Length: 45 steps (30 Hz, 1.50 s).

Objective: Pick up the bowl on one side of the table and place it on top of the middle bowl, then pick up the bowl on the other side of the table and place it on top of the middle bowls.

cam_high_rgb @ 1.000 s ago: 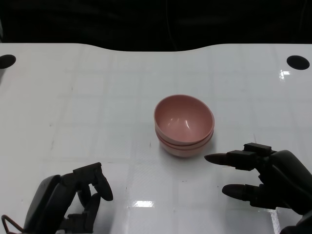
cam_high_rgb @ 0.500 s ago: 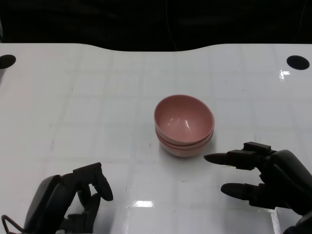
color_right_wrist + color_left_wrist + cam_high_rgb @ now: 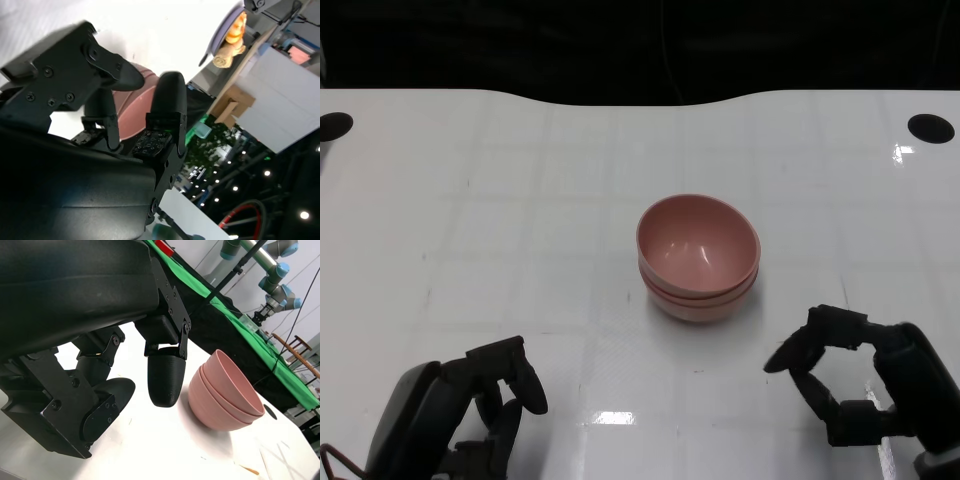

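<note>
1. Pink bowls – nested in one stack at the middle of the white surface. Rim lines in the head view and the left wrist view show at least two stacked; the exact count is hard to tell.
2. Left robot hand – low at the near left corner, well apart from the stack. Fingers curled inward, nothing in them. The left wrist view shows the same: fingers bent down toward the surface, the bowls beyond them, no contact.
3. Right robot hand – near right, just off the stack's right side and nearer the robot, not touching it. Fingers curled in, tips drawn toward each other, holding nothing.
4. Right wrist view: the hand's fingers are bent, with pink of the stack showing behind them.
5. Two dark round holes in the surface – one at the far left edge, one at the far right.
</note>
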### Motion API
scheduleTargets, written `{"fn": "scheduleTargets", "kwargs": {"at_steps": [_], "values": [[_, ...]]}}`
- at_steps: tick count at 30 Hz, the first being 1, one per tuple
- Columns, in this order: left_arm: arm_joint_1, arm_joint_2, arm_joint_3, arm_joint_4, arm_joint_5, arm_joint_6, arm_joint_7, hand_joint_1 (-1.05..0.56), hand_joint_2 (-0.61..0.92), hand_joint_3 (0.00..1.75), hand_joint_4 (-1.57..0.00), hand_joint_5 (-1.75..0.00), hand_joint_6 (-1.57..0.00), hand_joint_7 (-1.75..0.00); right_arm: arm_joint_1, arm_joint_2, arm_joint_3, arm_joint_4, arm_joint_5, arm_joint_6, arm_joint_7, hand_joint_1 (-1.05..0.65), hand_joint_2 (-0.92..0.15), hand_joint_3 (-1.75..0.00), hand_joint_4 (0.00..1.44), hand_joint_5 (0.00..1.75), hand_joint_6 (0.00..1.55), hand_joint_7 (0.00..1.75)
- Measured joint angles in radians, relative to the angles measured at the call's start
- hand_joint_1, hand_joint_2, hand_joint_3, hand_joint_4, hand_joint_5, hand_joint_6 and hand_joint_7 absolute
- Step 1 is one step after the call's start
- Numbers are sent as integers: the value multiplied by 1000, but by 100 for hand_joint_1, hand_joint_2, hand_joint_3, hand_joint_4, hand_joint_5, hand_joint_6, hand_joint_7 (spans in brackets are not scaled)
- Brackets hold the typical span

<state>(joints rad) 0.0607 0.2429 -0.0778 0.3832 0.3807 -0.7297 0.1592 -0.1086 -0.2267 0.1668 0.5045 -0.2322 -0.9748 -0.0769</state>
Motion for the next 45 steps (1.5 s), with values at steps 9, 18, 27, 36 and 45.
{"fn": "scheduleTargets", "kwargs": {"at_steps": [9,18,27,36,45], "values": [[-1,0,1,3,0,-7,0,3,34,144,-85,-171,-78,-150,-18,14,-12,52,0,-51,6,3,-17,-164,95,175,83,160],[-2,0,1,7,0,-10,0,3,32,145,-86,-170,-79,-149,-18,18,-31,55,-7,-54,14,3,-16,-164,94,175,82,160],[-2,0,1,7,-1,-10,0,2,32,145,-86,-171,-79,-150,-18,20,-35,59,-12,-58,33,4,-17,-164,94,175,82,159],[-2,0,1,8,-21,-11,0,2,32,147,-87,-171,-79,-150,-18,20,-36,59,-8,-58,64,2,-19,-162,93,175,81,160],[0,-2,1,8,-38,-12,0,0,31,148,-87,-172,-80,-151,-19,20,-36,63,-4,-58,80,5,-20,-160,92,175,83,155]]}}
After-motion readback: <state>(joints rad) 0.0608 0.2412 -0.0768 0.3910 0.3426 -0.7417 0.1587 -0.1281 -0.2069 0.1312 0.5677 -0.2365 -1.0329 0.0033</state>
